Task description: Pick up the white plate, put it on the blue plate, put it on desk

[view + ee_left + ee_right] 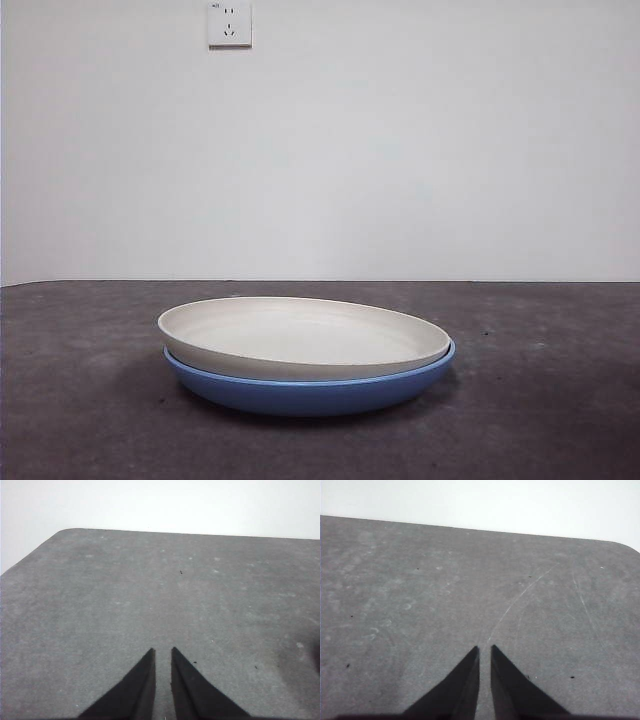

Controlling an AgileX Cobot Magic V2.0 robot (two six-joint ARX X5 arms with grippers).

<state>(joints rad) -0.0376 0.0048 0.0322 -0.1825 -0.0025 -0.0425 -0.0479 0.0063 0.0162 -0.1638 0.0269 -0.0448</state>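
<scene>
White plate (300, 335) nested in blue plate (310, 390), lower centre of the front view, both resting on the desk (80, 400). White rim standing proud of the blue one all round, tilted a little: higher at the left, lower at the right, where a thin blue lip shows beside it. Faint rings visible inside the white bowl. Soft shadow under the stack on the dark speckled top. Pale wall (400, 150) behind, with a socket (229, 23) at upper centre-left of the frame. No arm seen in this view.

Left gripper (163, 652) at bottom centre of the left wrist view, over bare desk (100, 595); jaws drawn nearly together, only a thin slit between the tips, nothing held. Rounded table corner at upper left of that frame, wall beyond.

Right gripper (484, 650) at bottom centre of the right wrist view, likewise over bare desk (395, 605); jaws almost closed, narrow gap only, nothing between them. Pale scratches running up and right from the tips, rounded table corner at upper right. Neither plate seen in either wrist view.
</scene>
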